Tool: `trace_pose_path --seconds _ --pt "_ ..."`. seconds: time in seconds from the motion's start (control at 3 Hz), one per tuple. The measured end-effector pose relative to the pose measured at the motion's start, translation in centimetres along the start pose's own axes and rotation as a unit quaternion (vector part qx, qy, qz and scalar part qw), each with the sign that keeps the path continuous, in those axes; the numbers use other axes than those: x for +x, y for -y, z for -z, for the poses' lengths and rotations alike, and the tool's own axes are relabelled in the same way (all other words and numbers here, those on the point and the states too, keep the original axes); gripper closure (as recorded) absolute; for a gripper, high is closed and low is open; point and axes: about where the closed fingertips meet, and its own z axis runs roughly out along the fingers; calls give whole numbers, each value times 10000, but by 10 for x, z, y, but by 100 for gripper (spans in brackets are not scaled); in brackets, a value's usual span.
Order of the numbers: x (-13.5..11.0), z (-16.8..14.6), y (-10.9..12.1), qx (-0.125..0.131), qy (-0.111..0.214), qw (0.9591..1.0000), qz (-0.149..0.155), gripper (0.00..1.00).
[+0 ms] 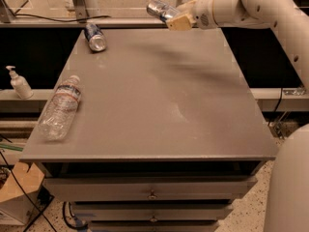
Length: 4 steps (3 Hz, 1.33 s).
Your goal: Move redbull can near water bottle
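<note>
Gripper [175, 19]: above far edge of table [159, 105], pinching redbull can [158, 7], lifted, tilted; can's right end hidden by fingers [181, 23]. Water bottle [60, 108]: lying at left table edge. Arm [270, 4]: cut off right.

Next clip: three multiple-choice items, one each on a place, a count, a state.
1. The water bottle lies: A) at the left edge of the table B) at its centre C) in a drawer.
2. Cans in view: A) one B) two C) three.
3. The redbull can is: A) resting on the table B) held aloft C) crushed.
1 A, on its side. 2 B, redbull can plus dark-blue can at the far left corner. 3 B, the gripper, above the table's far edge, has its jaws shut on it.
</note>
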Motion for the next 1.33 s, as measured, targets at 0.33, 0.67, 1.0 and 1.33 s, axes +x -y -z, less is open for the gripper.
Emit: trace_pose_path --seconds 0.33,0.67,1.0,1.33 --pt "-18 2 -44 -458 -7 9980 439 100" --pt "-30 2 -105 -1101 112 9915 691 100" --pt "-25 -5 -157 -1664 185 9836 671 100" --pt "-9 -17 -203 -2123 215 9759 454 100"
